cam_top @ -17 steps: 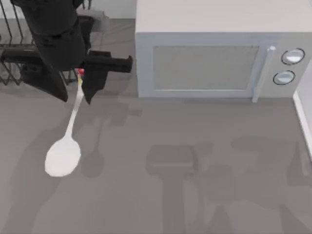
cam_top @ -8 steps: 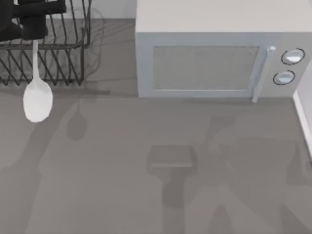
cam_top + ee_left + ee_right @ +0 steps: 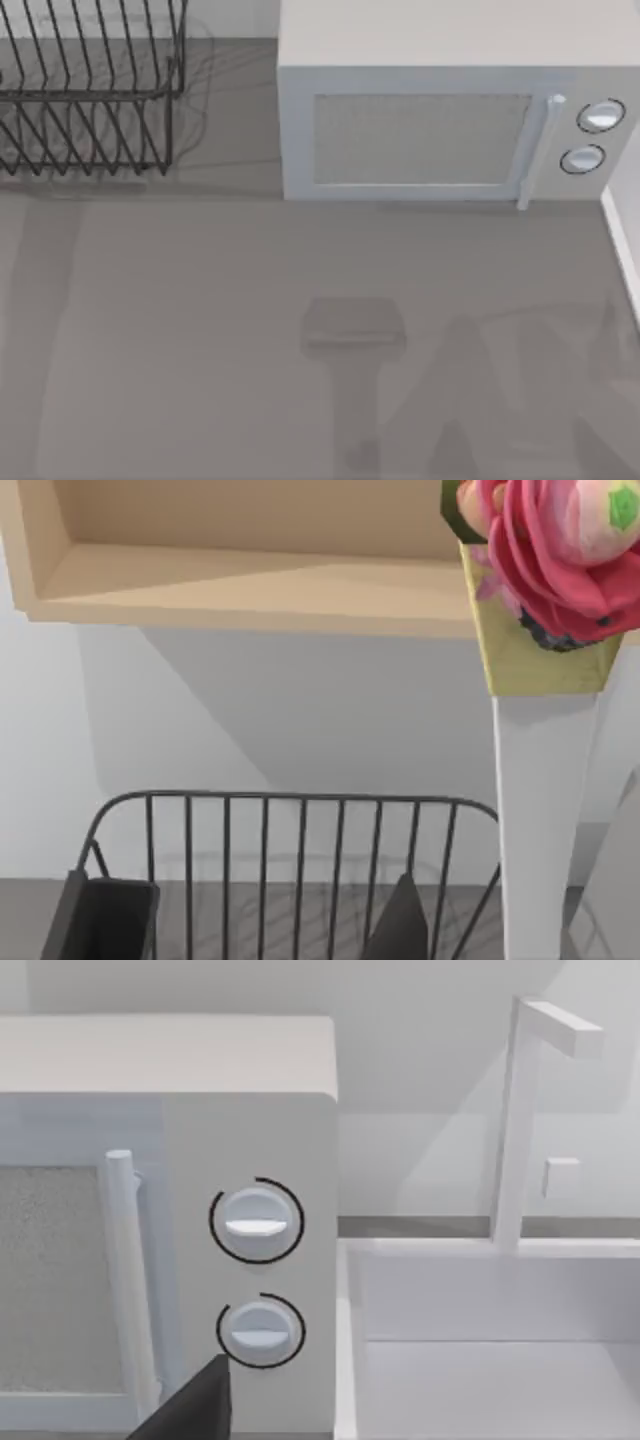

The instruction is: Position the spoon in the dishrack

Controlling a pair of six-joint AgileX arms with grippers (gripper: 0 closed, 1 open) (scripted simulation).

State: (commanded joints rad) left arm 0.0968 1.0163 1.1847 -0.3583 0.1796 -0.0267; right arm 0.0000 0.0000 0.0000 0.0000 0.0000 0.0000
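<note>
Gone from above: left pincer (image 3: 240, 935), gaping over dishrack (image 3: 90, 100)

No text, label, brand, number or sign could be read anywhere. The microwave (image 3: 440, 120) had a plain door and two round dials (image 3: 257, 1222) that carried only a bar each and a thin arc around the rim, with no figures or words beside them. The dishrack (image 3: 90, 90), the worktop (image 3: 200, 350) and the wooden shelf (image 3: 250, 570) were unmarked as well.
</note>
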